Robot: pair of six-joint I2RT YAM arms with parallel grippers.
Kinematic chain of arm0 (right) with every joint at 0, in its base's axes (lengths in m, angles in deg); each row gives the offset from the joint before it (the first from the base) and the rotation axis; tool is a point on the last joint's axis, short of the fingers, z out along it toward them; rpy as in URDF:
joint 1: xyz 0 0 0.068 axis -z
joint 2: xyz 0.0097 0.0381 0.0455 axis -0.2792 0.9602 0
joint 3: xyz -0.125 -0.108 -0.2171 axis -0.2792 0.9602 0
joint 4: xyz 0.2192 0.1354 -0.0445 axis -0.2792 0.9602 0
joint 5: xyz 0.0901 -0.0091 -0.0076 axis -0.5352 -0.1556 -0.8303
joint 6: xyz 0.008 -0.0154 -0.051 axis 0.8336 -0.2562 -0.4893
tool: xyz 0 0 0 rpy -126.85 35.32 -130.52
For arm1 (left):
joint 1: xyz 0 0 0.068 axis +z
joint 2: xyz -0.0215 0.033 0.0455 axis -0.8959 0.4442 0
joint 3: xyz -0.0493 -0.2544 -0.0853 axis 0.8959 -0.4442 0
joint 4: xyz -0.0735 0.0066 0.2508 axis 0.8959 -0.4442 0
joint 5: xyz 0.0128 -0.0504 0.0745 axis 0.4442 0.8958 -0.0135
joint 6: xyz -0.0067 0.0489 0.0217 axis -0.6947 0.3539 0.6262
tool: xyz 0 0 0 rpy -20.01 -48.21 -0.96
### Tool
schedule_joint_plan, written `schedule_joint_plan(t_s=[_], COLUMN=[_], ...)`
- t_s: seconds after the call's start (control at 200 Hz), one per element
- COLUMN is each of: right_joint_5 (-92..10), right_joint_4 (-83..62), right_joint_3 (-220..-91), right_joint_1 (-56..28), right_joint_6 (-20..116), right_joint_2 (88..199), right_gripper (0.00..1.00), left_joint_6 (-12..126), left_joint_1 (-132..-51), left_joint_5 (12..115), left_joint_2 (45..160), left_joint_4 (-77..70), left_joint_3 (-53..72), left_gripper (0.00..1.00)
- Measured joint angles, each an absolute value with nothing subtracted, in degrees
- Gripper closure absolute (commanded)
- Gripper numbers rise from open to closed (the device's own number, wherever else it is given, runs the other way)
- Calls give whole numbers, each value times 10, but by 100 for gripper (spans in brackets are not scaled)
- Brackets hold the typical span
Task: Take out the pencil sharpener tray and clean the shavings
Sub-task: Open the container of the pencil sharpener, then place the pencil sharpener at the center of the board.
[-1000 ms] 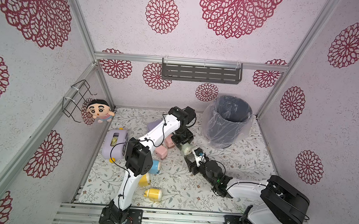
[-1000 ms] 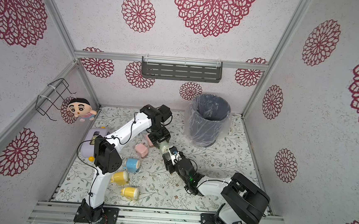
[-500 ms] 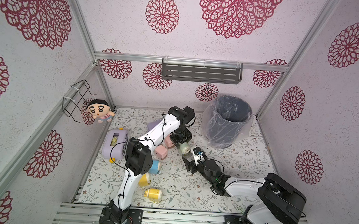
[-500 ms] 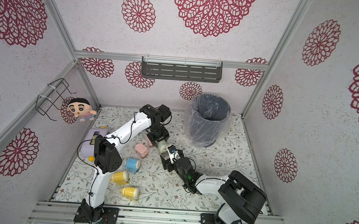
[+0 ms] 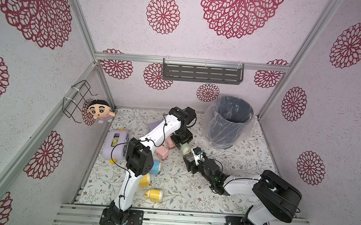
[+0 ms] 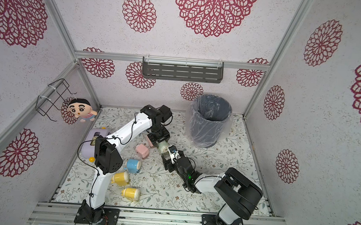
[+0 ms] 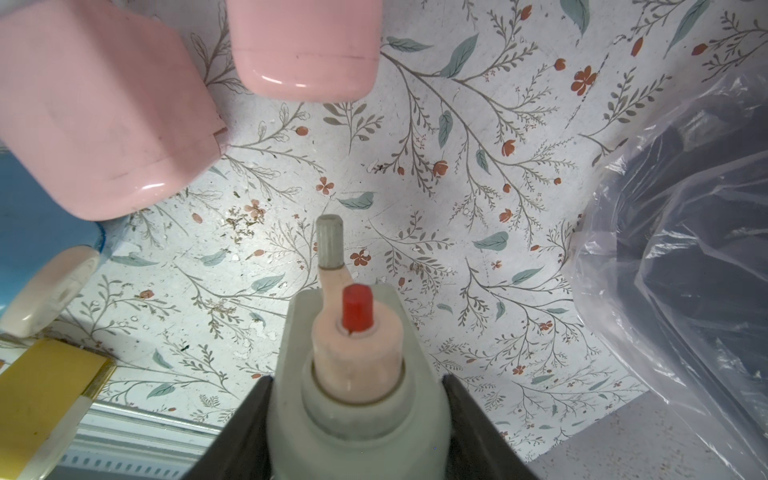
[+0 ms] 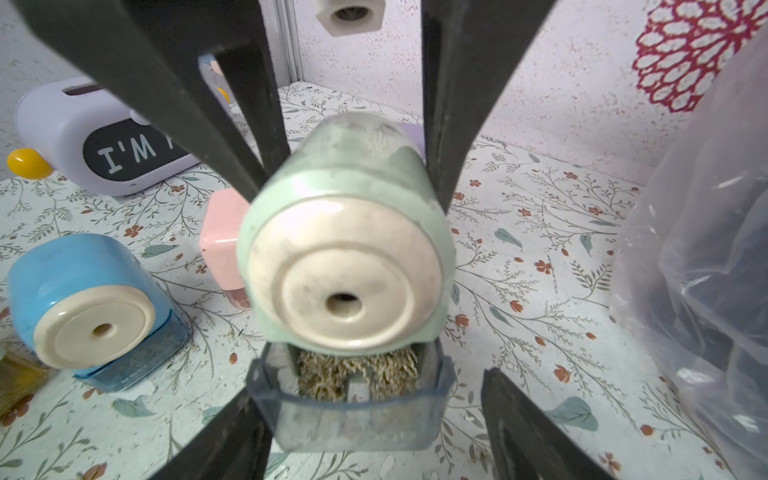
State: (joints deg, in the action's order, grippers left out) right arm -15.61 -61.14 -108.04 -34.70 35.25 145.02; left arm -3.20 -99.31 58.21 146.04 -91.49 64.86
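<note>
one tray (image 8: pixel 353 419) jutting from green sharpener (image 8: pixel 345 257), left hand (image 7: pixel 356 382) pinching sharpener, right hand (image 8: pixel 369 386) spread flanking tray edges

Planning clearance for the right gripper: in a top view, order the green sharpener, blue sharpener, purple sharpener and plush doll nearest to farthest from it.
1. green sharpener, just ahead of the right gripper
2. blue sharpener, to its left
3. purple sharpener, by the left wall
4. plush doll, hanging on the left wall
</note>
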Motion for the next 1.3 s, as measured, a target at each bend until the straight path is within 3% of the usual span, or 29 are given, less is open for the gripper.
schedule_joint_plan(t_s=[0.305, 0.56, 1.036, 1.301], right_joint_5=[-175, -181, -166, -116], right_joint_4=[-614, -624, -620, -573], right_joint_3=[-1094, -1086, -1007, -955], right_joint_1=[-344, -344, -344, -344], right_joint_6=[352, 351, 361, 396], right_joint_2=[1457, 1456, 1368, 1277], right_gripper=[39, 47, 51, 51], left_joint_6=[-32, -32, -21, 18], left_joint_1=[-993, -993, -995, -996], left_joint_5=[582, 573, 529, 508], left_joint_2=[1460, 1460, 1475, 1545], left_joint_4=[-912, -914, -916, -887], left_joint_3=[649, 649, 684, 742], left_gripper=[95, 96, 97, 96])
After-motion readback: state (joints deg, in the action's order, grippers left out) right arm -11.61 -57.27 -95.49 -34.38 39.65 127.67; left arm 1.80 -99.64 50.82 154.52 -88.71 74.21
